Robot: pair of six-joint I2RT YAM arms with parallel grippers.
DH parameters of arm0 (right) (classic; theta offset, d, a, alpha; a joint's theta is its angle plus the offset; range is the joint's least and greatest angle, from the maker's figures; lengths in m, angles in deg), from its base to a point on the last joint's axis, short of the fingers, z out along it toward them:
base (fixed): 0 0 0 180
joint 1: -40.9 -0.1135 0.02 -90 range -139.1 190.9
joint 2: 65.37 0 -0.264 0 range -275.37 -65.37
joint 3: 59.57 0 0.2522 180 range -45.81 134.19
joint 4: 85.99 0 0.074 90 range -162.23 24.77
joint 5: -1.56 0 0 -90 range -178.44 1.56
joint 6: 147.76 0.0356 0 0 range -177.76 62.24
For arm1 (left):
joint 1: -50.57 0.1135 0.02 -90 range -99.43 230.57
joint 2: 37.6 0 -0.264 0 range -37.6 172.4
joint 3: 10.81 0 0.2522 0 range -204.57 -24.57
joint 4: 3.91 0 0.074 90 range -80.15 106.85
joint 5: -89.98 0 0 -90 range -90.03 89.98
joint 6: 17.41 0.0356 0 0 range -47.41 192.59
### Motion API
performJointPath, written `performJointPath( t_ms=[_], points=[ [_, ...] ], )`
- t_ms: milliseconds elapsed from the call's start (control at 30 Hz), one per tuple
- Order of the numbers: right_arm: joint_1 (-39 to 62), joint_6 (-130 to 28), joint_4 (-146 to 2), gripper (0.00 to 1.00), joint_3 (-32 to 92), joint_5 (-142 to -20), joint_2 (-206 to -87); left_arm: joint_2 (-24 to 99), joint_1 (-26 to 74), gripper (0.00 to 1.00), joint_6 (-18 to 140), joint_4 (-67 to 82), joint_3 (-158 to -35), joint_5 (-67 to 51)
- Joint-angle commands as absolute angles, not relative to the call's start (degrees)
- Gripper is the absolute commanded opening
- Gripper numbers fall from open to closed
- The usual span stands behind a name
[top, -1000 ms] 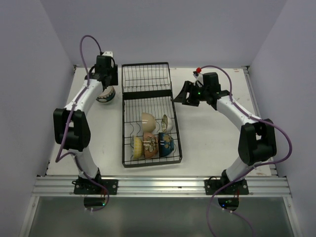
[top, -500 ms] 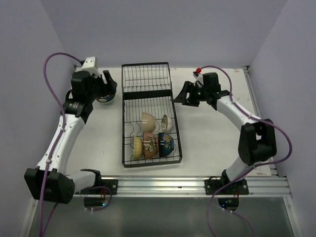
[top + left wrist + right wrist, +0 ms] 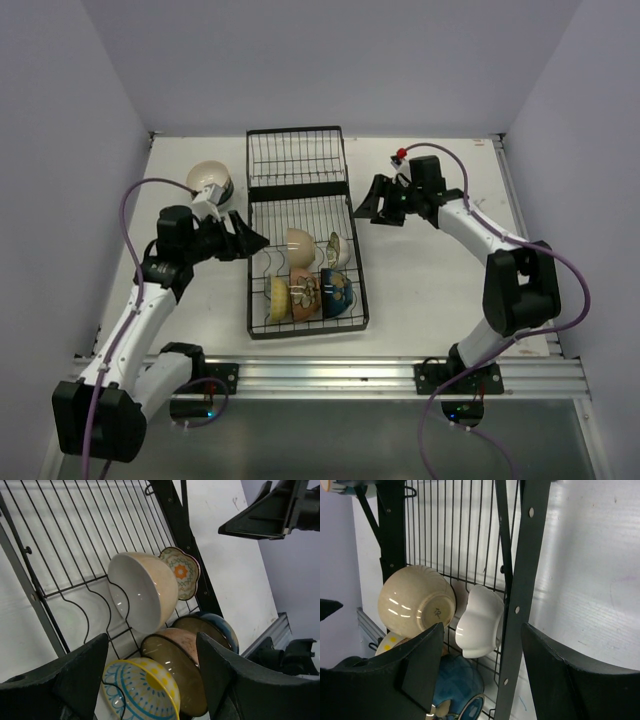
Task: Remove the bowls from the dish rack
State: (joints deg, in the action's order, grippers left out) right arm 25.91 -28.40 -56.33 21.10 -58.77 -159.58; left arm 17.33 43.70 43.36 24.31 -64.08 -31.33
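The black wire dish rack (image 3: 258,265) lies in the middle of the table. Its near section holds several bowls on edge: a cream bowl (image 3: 299,242), a small white floral bowl (image 3: 339,248), a yellow bowl (image 3: 279,298), a brown bowl (image 3: 305,295) and a blue bowl (image 3: 338,291). My left gripper (image 3: 250,242) is open at the rack's left side, with nothing between its fingers. In the left wrist view its jaws (image 3: 152,637) frame the yellow bowl (image 3: 142,690) and brown bowl (image 3: 180,665). My right gripper (image 3: 368,200) is open and empty by the rack's right rail (image 3: 520,595), facing the white bowl (image 3: 479,622).
One cream bowl (image 3: 208,178) stands upright on the table at the far left, beside the rack's empty far section (image 3: 295,158). Lilac walls close in the table on three sides. A metal rail (image 3: 330,375) runs along the near edge.
The left arm has let go of the cream bowl at the far left and swung back toward the rack's near section, jaws wider. The right gripper shifted slightly toward the near edge.
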Motion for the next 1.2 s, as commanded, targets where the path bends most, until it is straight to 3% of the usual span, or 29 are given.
performJointPath(
  t_ms=[0, 633, 1167],
  points=[
    [26.0, -27.9, -55.9, 0.67, 20.3, -58.8, -155.8, 14.2, 43.7, 0.74, 41.4, 22.9, -62.2, -37.2],
    [26.0, -27.7, -54.7, 0.66, 19.0, -61.1, -154.7, 1.8, 43.3, 0.66, 39.1, 31.6, -52.9, -38.9],
    [25.9, -27.1, -56.1, 0.65, 18.3, -61.2, -156.5, 3.1, 38.8, 0.62, 39.5, 28.1, -48.9, -39.8]
  ],
)
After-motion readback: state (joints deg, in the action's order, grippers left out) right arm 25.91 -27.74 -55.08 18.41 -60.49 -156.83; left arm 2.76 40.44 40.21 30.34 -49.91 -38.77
